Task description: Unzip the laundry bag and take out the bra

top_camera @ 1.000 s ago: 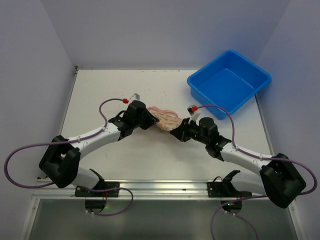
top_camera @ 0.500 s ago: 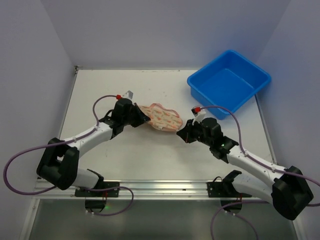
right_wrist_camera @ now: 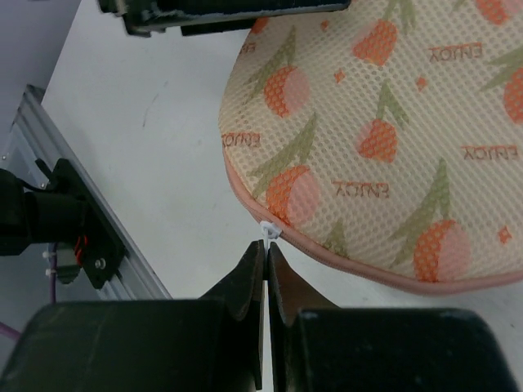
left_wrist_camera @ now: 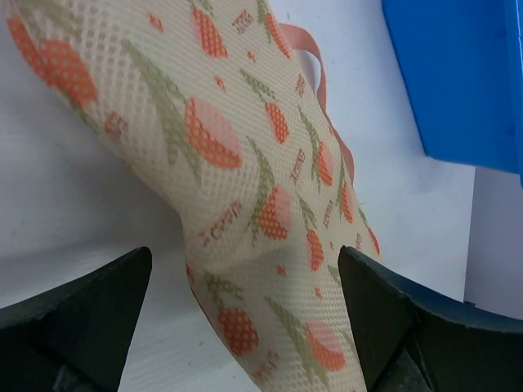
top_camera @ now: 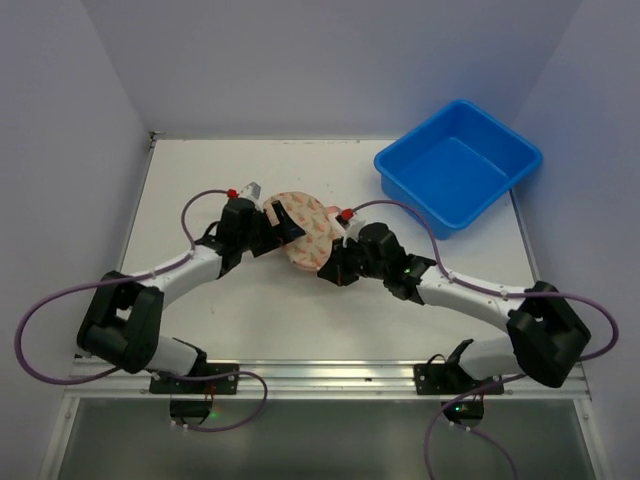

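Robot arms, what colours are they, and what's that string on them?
The left arm and right arm are white tubes with chunky black joints. Each trails a looping purple cable ending in a small red plug. The end effector fingers are plain black wedges.

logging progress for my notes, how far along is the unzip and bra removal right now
Done: both tools are at the laundry bag; the left tool straddles it, open. In hand: the right tool is shut on the white zipper pull at the pink trim, which looks closed in the right wrist view. Still to do: run the zipper round, open the bag, take out the bra; none shows yet.
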You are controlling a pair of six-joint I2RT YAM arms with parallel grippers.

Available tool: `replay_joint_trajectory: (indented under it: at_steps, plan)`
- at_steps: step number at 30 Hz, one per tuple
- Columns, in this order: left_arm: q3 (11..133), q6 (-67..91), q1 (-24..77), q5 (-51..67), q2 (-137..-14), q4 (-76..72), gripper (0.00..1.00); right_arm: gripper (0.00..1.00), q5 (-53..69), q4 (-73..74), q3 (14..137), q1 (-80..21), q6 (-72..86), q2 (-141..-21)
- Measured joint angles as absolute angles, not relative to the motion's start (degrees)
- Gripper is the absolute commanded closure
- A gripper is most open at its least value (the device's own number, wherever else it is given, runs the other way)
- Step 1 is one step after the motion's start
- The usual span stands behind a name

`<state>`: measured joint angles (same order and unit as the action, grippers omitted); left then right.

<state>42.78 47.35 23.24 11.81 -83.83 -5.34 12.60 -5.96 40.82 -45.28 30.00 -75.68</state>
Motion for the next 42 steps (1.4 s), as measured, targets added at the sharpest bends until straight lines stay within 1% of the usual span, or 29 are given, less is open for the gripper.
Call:
replay_joint_trajectory:
  at_steps: [6,7,10,12,14,19,20,21,22,23,25,27,33,36,40,42]
  plan:
    - [34.6,51.6,23.2,8.7,-68.7,-2.7,0.0,1.0,14.7,-8.5,43.2,-46.2,31.3,-83.1]
    - [33.0,52.4,23.2,8.5,-66.2,-2.7,0.02,1.0,14.9,-8.6,43.7,-46.4,31.3,-84.1]
    - [28.2,55.7,23.3,8.5,-61.2,-3.9,0.1,1.0,15.1,-8.9,45.4,-46.7,31.4,-86.4]
    - [26.0,57.6,23.7,8.5,-60.6,-4.4,0.14,1.0,15.2,-9.1,46.3,-47.0,31.4,-87.4]
    - [24.6,59.2,24.6,8.5,-61.3,-4.9,0.18,1.0,15.2,-9.4,47.1,-47.3,31.4,-88.1]
    - [24.4,62.1,28.0,8.1,-65.4,-7.4,0.35,1.0,15.2,-10.1,47.8,-48.1,31.4,-88.6]
    - [24.4,62.4,28.2,8.0,-65.8,-8.0,0.39,1.0,15.2,-10.1,47.8,-48.2,31.4,-88.6]
    - [24.4,62.9,28.3,7.9,-66.3,-8.6,0.53,1.0,15.2,-10.1,47.8,-48.3,31.3,-88.6]
    - [24.4,63.6,28.5,7.6,-66.6,-9.3,0.62,1.0,15.2,-10.1,47.8,-48.4,31.3,-88.6]
    - [24.4,64.0,28.6,7.2,-66.7,-9.9,0.78,1.0,15.2,-10.1,47.8,-48.4,31.3,-88.6]
    - [24.4,64.5,28.6,6.8,-66.7,-10.6,0.91,1.0,15.0,-10.1,47.7,-48.4,31.2,-88.6]
    - [24.4,64.6,28.7,6.6,-66.7,-11.1,1.0,1.0,14.5,-10.3,47.3,-48.4,31.0,-88.5]
    - [24.4,63.3,28.5,6.3,-66.7,-10.4,1.0,1.0,11.6,-9.1,42.8,-47.2,29.7,-84.1]
    - [24.4,61.5,27.2,6.4,-66.6,-9.1,1.0,1.0,11.1,-6.9,39.9,-43.7,29.1,-79.5]
    - [24.4,58.0,26.0,7.2,-66.3,-7.7,1.0,1.0,11.6,-5.2,36.1,-36.7,28.7,-73.1]
    - [24.6,56.1,25.8,8.0,-66.3,-7.9,1.0,1.0,12.2,-3.6,35.1,-35.5,28.3,-70.4]
